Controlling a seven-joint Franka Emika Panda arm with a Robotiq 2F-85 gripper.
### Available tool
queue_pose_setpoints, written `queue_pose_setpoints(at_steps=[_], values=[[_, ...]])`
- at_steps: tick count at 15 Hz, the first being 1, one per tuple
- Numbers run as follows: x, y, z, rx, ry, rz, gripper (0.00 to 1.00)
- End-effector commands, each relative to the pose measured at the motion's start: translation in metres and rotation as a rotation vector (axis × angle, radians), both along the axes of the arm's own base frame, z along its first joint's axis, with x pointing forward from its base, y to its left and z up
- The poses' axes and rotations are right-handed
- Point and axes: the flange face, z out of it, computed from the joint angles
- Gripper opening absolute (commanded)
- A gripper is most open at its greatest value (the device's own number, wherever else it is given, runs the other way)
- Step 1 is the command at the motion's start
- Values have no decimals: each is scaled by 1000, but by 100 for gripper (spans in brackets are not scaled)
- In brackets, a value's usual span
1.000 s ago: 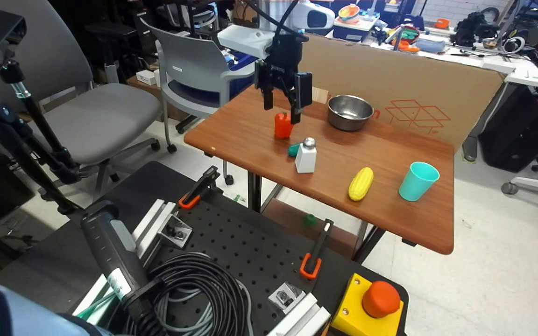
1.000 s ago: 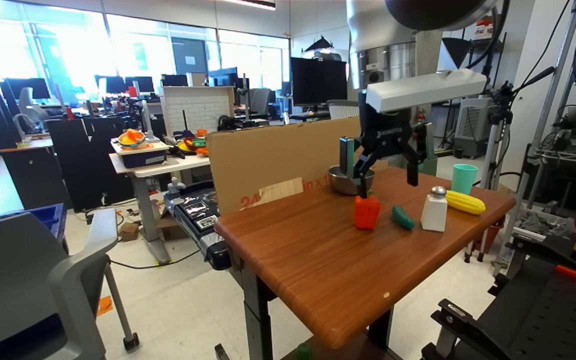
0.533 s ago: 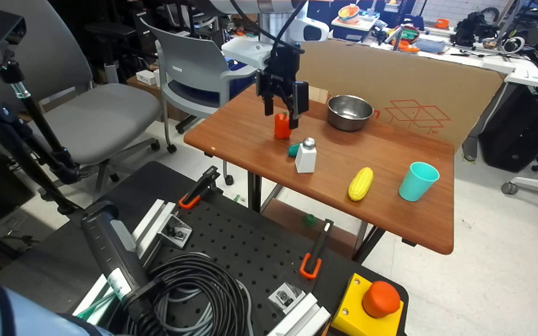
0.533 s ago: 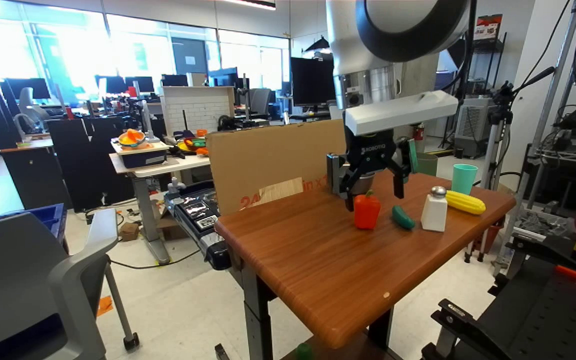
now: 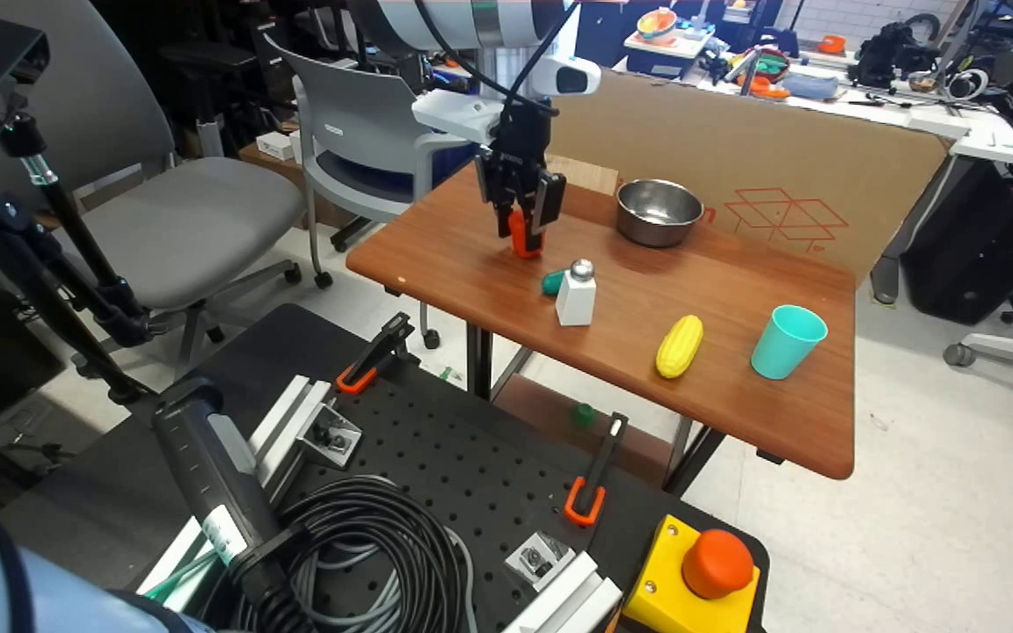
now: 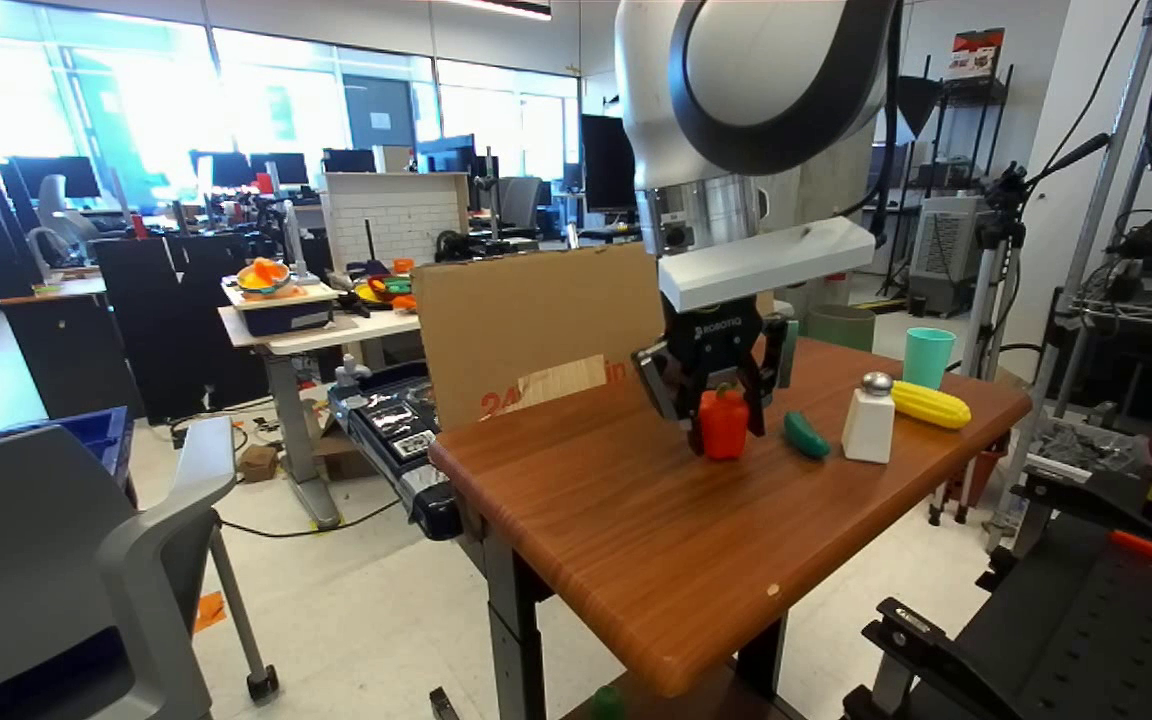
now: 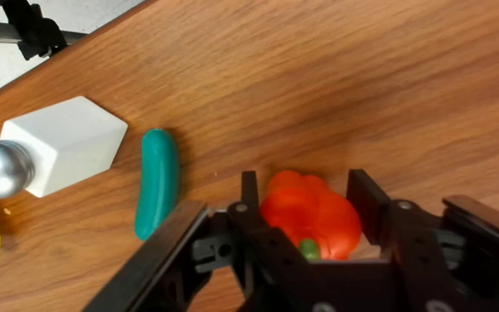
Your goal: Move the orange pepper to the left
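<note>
- Orange pepper [image 6: 724, 425]: located on the brown table [image 5: 735, 290], between the two long edges, closer to the short edge beside the grey chair [image 5: 357, 119] than to the opposite short edge. Attitude near upright, stem up.
- Gripper [image 7: 305, 188]: pointing down around the pepper, well apart from every table corner. I read the jaws as clamped on the pepper; my wrist view puts one of the black fingers [image 7: 367, 203] against each side.
- Height: in both exterior views I see the pepper's base at tabletop level; I cannot tell whether it bears on the surface.
- Arm [image 6: 756, 90]: overhanging the table, with a white bar [image 6: 766, 262] just above the gripper.
- White shaker [image 5: 576, 303]: upright, metal cap on top, near the long edge facing the black pegboard [image 5: 471, 448].
- Green toy [image 7: 157, 186]: lying flat between the pepper and the shaker, touching neither.
- Yellow corn [image 5: 679, 346]: lying near that same long edge, farther from the chair than the shaker.
- Teal cup [image 5: 783, 352]: upright, mouth up, near the short edge farthest from the chair.
- Metal bowl [image 5: 654, 233]: mouth up, near the long edge along the cardboard [image 5: 735, 158], well apart from both corners of that edge.
</note>
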Motion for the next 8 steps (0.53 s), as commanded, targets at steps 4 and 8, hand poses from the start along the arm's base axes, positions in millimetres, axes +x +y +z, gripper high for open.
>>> queue_pose_setpoints(at_steps=[4, 8], values=[[-12, 40, 34, 9, -37, 130, 22], [-41, 79, 56, 94, -27, 270, 22]])
